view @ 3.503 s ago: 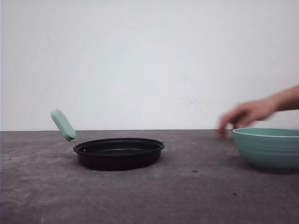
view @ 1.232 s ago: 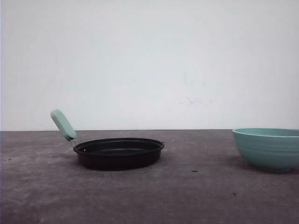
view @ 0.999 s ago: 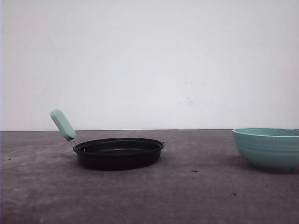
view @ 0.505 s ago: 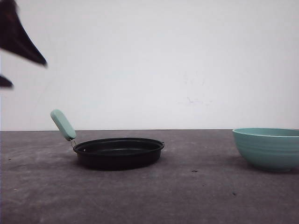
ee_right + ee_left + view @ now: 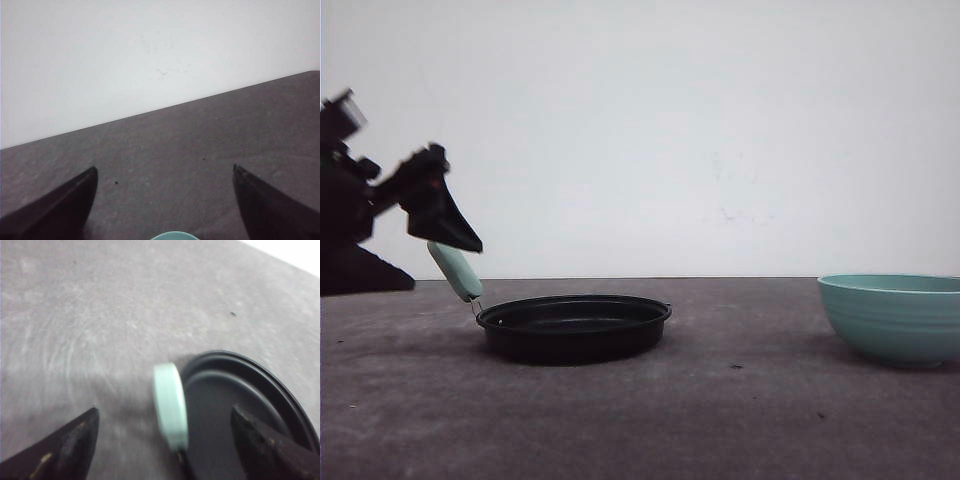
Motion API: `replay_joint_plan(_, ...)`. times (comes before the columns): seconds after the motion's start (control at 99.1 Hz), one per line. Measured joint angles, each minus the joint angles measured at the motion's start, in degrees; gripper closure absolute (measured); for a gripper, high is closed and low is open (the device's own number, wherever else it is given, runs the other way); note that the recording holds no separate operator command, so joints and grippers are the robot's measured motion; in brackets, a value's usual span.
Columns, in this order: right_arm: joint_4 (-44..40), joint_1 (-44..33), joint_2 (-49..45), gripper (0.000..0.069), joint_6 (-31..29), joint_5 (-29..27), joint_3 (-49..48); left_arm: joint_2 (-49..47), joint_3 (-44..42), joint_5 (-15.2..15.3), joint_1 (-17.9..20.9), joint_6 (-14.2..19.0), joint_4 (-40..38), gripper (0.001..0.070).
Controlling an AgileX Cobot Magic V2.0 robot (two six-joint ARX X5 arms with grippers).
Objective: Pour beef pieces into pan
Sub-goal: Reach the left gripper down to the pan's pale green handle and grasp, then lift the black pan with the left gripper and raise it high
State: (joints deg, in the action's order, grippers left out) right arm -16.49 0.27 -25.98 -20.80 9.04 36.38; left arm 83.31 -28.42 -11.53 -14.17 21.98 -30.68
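The black pan (image 5: 575, 327) sits left of centre on the table, its mint-green handle (image 5: 457, 272) angled up and to the left. My left gripper (image 5: 442, 262) hangs open at that handle, one finger on each side of it. From the left wrist, the handle (image 5: 170, 409) lies between the spread fingers (image 5: 70, 442) with gaps on both sides, and the pan (image 5: 240, 410) is beside it. My right gripper (image 5: 164, 169) is open over bare table, holding nothing. The beef pieces are hidden from view.
A teal ribbed bowl (image 5: 895, 318) stands at the right edge of the table, and its rim (image 5: 175, 236) shows just below the right gripper. The grey tabletop (image 5: 740, 410) ends at a white wall behind.
My left gripper has come down from the upper left to the pan's handle. A person's hand that was by the bowl 3.5 s ago is gone. Pan and bowl have not moved.
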Motion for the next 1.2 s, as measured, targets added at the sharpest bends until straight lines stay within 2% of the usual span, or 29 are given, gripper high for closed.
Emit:
replay_joint_plan(0.182, -0.1, 0.0, 0.0, 0.0155, 0.0, 0.0, 0.0, 5.1, -6.6, 0.0, -0.2, 0.1, 1.9, 0.0204)
replay_joint_plan(0.323, -0.1, 0.0, 0.0, 0.0155, 0.0, 0.0, 0.0, 7.7, -9.8, 0.0, -0.2, 0.1, 6.9, 0.0269)
replay_joint_plan(0.505, -0.1, 0.0, 0.0, 0.0155, 0.0, 0.0, 0.0, 7.8, -9.9, 0.0, -0.2, 0.1, 9.0, 0.03)
replay_joint_plan(0.575, -0.1, 0.0, 0.0, 0.0155, 0.0, 0.0, 0.0, 7.8, -9.9, 0.0, -0.2, 0.1, 9.2, 0.0369)
replay_joint_plan(0.697, -0.1, 0.0, 0.0, 0.0155, 0.0, 0.0, 0.0, 7.8, -9.9, -0.9, -0.2, 0.2, 9.1, 0.0584)
replay_joint_plan(0.757, -0.1, 0.0, 0.0, 0.0155, 0.0, 0.0, 0.0, 7.7, -9.9, -2.1, -0.3, 0.5, 8.8, 0.0644)
replay_joint_plan(0.989, -2.1, 0.0, -0.2, 0.0158, 0.0, 0.0, 0.0, 4.1, -9.9, -3.2, -0.3, 0.7, 12.0, 0.065)
replay_joint_plan(1.121, -4.0, 0.0, -2.7, 0.0245, -0.1, 0.0, 0.0, -5.0, -9.9, -3.4, -0.3, 0.7, 16.0, 0.065)
replay_joint_plan(1.201, -5.2, 0.0, -5.9, 0.027, 0.0, 0.0, 0.0, -12.6, -9.9, -3.9, -0.3, 0.6, 19.0, 0.065)
